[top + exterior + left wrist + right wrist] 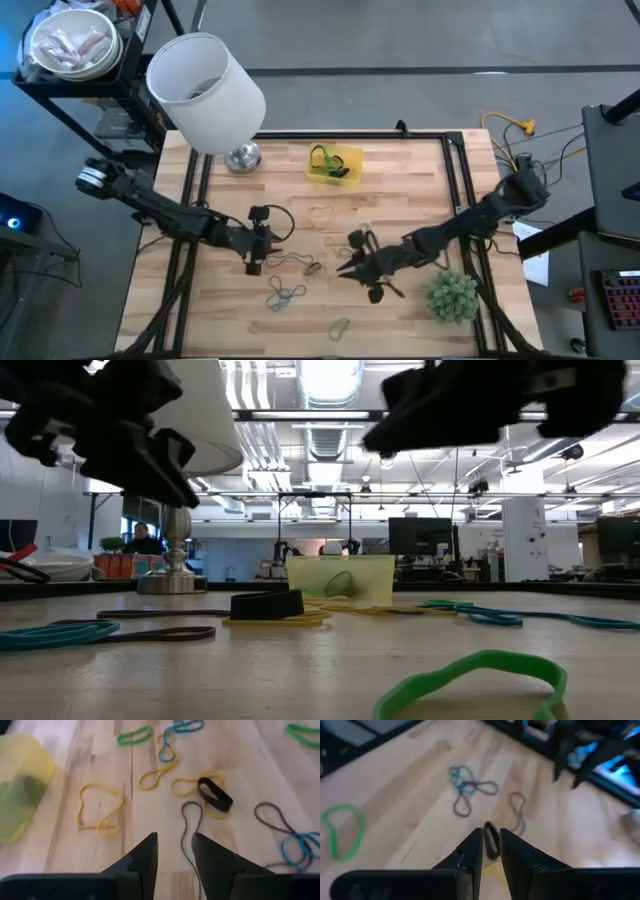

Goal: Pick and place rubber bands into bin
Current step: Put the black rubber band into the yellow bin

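A robotics lab inside a large open-plan office or workshop hall. Shown by a light wooden bench (400,200) framed in black rails, flanked by two dark robot arms. Beyond it, in the low view, an exposed ceiling with silver ducts (335,435) and strip lights, rows of desks with dark monitors (415,535), a white pillar (523,538), and a seated person (143,540) far left. Loose yellow cable (510,128) and a keyboard (622,298) at right.

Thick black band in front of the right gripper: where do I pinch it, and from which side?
Come straight down with the right gripper and pinch one long wall of the black band, one finger inside the loop. It stands on edge as a narrow oval, so its walls are upright. It overlaps a yellow band; stay shallow.
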